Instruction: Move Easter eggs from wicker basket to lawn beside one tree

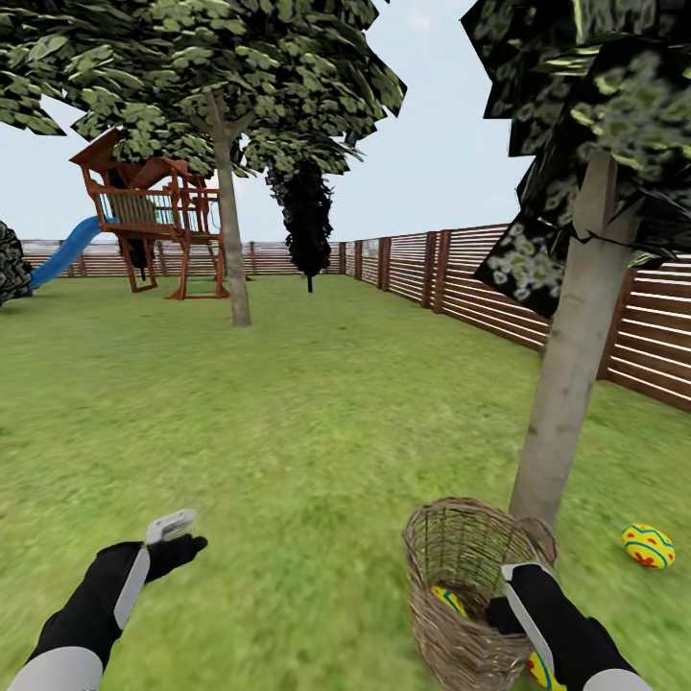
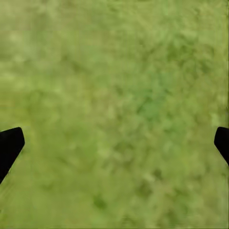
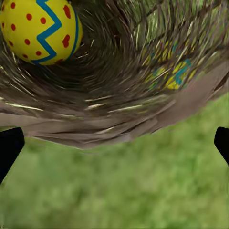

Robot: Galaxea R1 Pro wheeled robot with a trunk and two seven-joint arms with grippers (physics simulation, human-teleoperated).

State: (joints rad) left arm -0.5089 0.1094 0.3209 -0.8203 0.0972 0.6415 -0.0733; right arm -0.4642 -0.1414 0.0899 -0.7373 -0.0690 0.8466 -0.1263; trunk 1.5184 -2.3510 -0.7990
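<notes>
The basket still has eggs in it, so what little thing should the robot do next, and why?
Probably dip the right claw deeper into the wicker basket toward the egg lying inside. Its fingers look spread and empty at the rim, one egg already lies on the lawn beside the tree, and another egg shows through the weave.

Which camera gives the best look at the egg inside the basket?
The right wrist view: the egg inside the wicker basket appears large, its blue zigzag and red dots clear. The head view catches just a sliver through the open mouth. The left wrist view looks down at the lawn.
</notes>
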